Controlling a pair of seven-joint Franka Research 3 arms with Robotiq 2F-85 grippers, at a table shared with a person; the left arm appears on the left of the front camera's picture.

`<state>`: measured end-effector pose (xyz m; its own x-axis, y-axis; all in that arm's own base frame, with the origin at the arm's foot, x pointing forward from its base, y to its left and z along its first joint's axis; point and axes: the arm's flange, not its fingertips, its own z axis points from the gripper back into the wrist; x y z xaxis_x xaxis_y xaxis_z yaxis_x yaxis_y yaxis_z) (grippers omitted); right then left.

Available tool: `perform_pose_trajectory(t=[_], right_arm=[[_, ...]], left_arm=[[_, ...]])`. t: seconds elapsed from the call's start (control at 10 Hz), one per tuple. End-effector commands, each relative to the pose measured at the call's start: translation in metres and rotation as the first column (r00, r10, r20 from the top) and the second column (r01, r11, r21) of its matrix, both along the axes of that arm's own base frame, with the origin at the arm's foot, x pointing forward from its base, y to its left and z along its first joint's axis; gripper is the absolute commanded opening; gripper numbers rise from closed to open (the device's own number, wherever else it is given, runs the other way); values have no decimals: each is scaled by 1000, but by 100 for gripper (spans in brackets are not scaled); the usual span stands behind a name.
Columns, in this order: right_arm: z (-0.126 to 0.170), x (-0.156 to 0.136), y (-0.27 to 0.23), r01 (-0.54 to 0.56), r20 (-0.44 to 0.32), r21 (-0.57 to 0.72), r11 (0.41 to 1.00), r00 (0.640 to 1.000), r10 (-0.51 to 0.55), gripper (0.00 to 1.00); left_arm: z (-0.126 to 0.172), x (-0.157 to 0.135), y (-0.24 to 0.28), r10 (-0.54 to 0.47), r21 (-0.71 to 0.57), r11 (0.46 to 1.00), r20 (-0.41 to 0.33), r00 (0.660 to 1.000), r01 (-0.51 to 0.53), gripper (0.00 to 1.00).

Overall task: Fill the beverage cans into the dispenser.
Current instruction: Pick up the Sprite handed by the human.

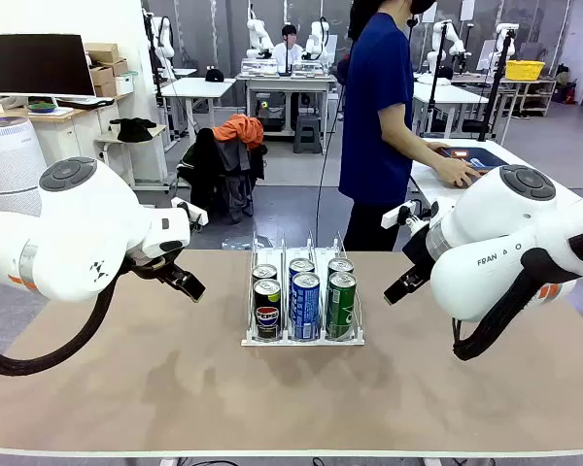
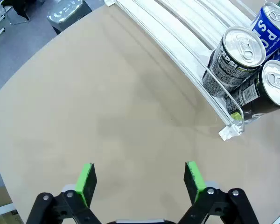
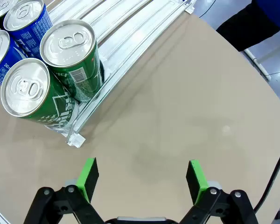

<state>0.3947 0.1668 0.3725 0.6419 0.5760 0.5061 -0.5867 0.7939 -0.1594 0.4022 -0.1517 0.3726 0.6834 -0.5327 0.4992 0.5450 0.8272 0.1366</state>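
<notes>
The beige table (image 1: 126,388) stands in a large room with more tables. A person (image 1: 377,107) in a blue shirt stands behind its far edge, turned to another table. The left gripper (image 2: 140,176) hangs above bare table. Its green pads (image 2: 86,181) are spread wide apart and hold or touch nothing. The right gripper (image 3: 142,179) is the same: its pads (image 3: 196,179) are fully released, with only table surface between them. The dispenser (image 1: 302,341) sits in the middle of the table, and its three lanes run from 6 to 12 o'clock in the front view. Six cans stand upright in it, silver tops up, two per lane at the 6 o'clock end: black cans (image 1: 267,311) in the left lane, blue cans (image 1: 305,306) in the middle, green cans (image 1: 341,304) in the right lane. The left gripper is at 9 o'clock of the dispenser and the right gripper at 3 o'clock, both apart from it.
</notes>
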Motion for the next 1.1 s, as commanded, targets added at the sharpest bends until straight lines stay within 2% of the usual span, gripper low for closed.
perform_pose_trajectory(t=[0.0, 1.0], right_arm=[[0, 0, 0, 0, 0, 0, 1000, 1000, 0, 100], [0, 0, 0, 0, 0, 0, 1000, 1000, 0, 100]], left_arm=[[0, 0, 0, 0, 0, 1000, 0, 1000, 0, 100], [0, 0, 0, 0, 0, 1000, 0, 1000, 0, 100]])
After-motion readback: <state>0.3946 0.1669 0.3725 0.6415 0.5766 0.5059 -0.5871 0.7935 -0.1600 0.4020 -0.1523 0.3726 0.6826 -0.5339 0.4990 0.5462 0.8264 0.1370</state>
